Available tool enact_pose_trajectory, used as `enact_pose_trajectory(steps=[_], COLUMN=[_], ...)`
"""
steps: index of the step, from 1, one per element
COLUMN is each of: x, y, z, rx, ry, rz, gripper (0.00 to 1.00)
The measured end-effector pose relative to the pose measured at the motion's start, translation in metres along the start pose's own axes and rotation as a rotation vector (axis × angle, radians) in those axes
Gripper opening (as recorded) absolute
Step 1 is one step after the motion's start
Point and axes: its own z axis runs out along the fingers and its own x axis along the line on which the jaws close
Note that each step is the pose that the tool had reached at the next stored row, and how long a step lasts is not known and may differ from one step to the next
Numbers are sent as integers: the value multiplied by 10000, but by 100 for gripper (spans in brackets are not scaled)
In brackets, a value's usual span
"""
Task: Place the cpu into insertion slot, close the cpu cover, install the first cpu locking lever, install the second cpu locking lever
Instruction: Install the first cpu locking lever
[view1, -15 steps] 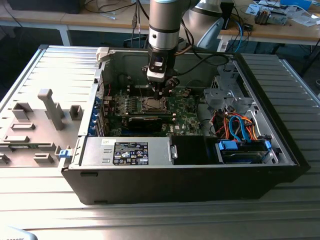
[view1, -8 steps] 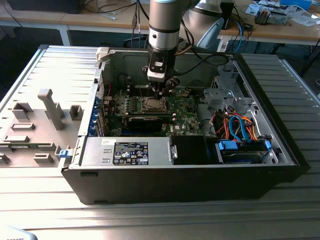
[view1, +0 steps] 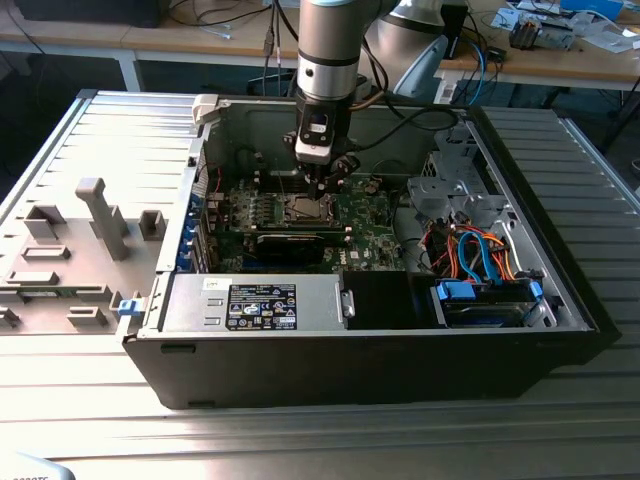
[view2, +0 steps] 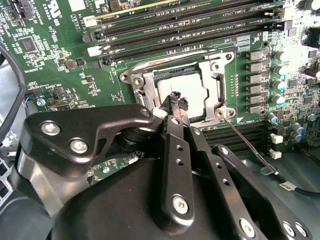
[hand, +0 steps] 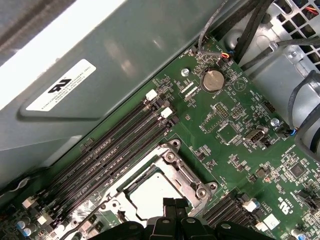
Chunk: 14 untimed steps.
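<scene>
Claw (view2: 178, 101) hangs over the insertion slot (view1: 303, 207), fingertips (view2: 174, 96) almost together, nothing held. Inside that slot sits the cpu (view2: 189, 89); the cpu cover (view2: 149, 86) lies flat over the slot, framing the chip's face.

Arm (view1: 328, 40) upright, jaws pressed together, pointing down

We can read little wording here. A white label (hand: 61, 85) with a black mark sits on the grey metal wall (hand: 150, 42). A black label (view1: 262, 305) with white print lies on the power-supply box (view1: 318, 298). White lettering dots the green circuit board (view2: 65, 45), most of it too small to read.
</scene>
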Motion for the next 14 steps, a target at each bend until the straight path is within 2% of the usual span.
enact_pose_trajectory(steps=[14], x=[0], y=[0], z=[0], rx=[-6], ry=[-8], rz=[-168], gripper=[11])
